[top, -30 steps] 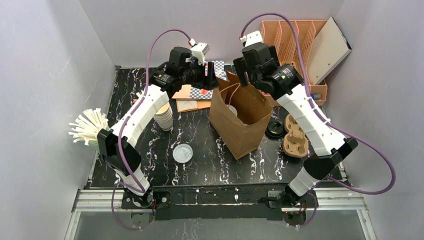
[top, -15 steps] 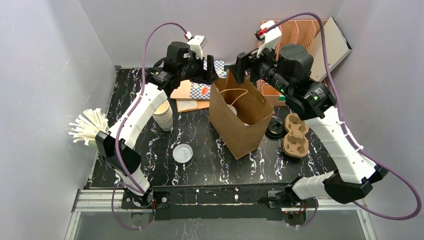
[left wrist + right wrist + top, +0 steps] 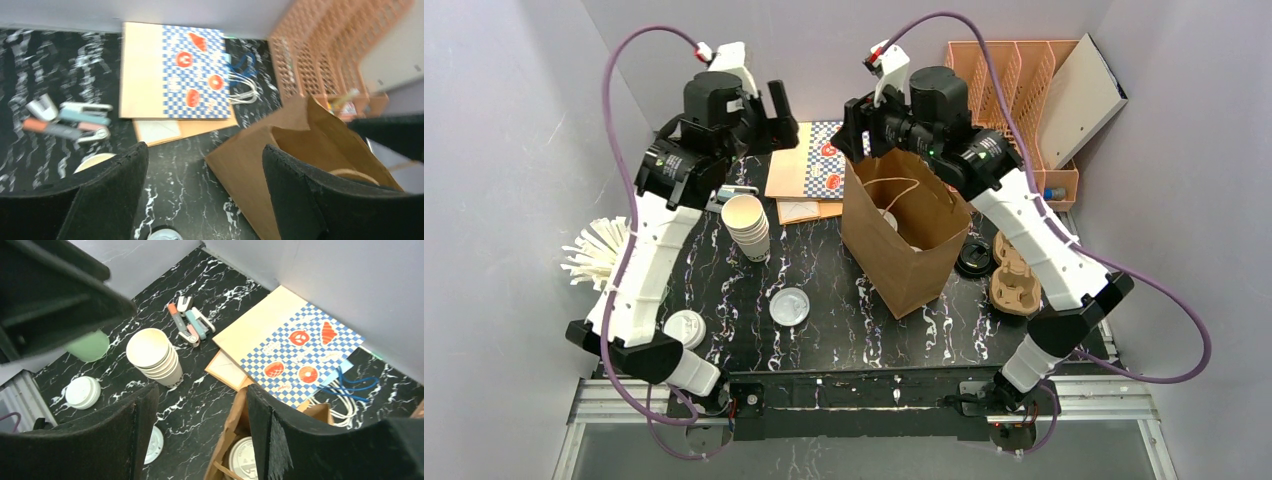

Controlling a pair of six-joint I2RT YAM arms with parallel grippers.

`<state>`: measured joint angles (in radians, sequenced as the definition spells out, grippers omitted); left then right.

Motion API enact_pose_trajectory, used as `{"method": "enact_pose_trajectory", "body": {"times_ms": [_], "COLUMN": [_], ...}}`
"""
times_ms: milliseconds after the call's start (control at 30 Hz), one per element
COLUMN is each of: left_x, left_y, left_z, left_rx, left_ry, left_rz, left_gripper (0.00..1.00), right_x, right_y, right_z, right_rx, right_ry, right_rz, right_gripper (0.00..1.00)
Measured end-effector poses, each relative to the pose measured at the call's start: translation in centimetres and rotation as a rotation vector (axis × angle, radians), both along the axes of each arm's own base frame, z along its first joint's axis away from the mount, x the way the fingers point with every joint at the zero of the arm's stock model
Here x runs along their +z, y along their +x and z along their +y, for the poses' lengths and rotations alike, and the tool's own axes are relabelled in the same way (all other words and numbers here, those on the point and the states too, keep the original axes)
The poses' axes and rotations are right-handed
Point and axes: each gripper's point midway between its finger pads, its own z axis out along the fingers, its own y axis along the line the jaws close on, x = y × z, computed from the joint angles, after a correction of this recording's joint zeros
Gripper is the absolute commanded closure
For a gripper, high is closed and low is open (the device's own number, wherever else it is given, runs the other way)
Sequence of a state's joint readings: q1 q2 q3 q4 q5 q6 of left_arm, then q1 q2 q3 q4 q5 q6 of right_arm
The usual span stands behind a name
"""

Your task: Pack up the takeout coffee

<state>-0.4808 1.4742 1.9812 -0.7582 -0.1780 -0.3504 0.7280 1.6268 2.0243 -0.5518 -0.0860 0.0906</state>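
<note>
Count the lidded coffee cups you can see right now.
1 for certain: one lidded cup inside the paper bag; only a low stack of lids at the table's near-left corner. A green cup near the cup stack is half hidden; no lid shows on it.

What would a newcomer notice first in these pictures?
A brown bag stands open mid-table, a white-lidded cup inside it. The left claw and right claw hang open and empty near the far edge, the right one over the bag's far rim. Beyond it lies a flat blue-checked bag, and a cup stack stands left of the brown bag.
</note>
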Motion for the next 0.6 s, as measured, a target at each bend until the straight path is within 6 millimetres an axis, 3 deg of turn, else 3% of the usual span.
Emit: {"method": "enact_pose_trajectory", "body": {"times_ms": [133,333,467,600], "left_x": [0.2,-2.3,-2.8,-2.3], "left_y": [-0.7,-3.3,-4.1,-2.8], "left_z": [4.3,10.1,11.9,11.1], "left_rx": [0.21,0.475,0.547,0.548], "left_ry": [0.029,0.148,0.187,0.143], "left_rz": [0.037,0.102,0.101,0.091], "left_gripper": [0.03,0.02,0.02,0.02], "right_x": [-1.0,-2.1,-2.5,-2.4], "right_y": [-0.3,-0.3,0.5,3.2], "right_z": [1.0,1.6,2.0,4.8], "right_rx": [0.013,0.0,-0.036,-0.08], "right_ry": [0.001,0.018,0.02,0.049], "right_rz": [0.034,0.075,0.091,0.102], "right_gripper": [0.32,0.34,0.35,0.33]}}
